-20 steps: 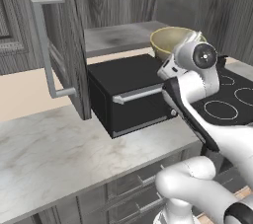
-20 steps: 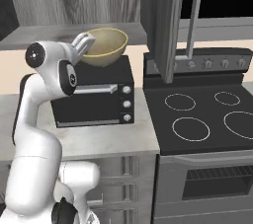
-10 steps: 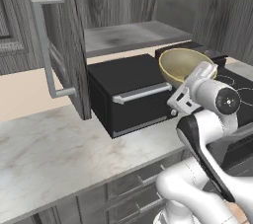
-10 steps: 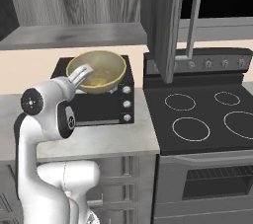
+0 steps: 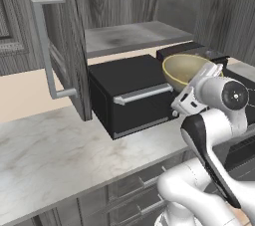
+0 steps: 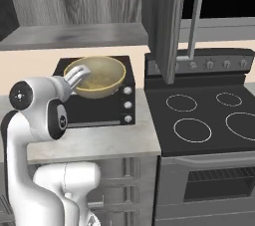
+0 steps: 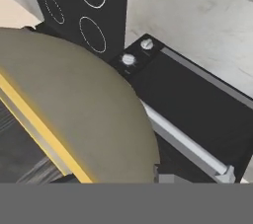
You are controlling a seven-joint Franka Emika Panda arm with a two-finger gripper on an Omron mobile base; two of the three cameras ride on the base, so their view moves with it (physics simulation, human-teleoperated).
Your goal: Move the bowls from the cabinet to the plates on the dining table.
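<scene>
1. The end effector [image 6: 79, 74] grips the bowl [image 6: 97, 74] by its rim — held over the black toaster oven [image 5: 132, 98].
2. Best keep it level and clear of the cabinet [image 5: 60, 46] door.

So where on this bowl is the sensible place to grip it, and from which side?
The rim. The bowl is wide, round and thin-walled, so two fingers only fit pinching its edge. The gripper already does this at the near rim, on the arm's side, bowl mouth up above the toaster oven.
</scene>
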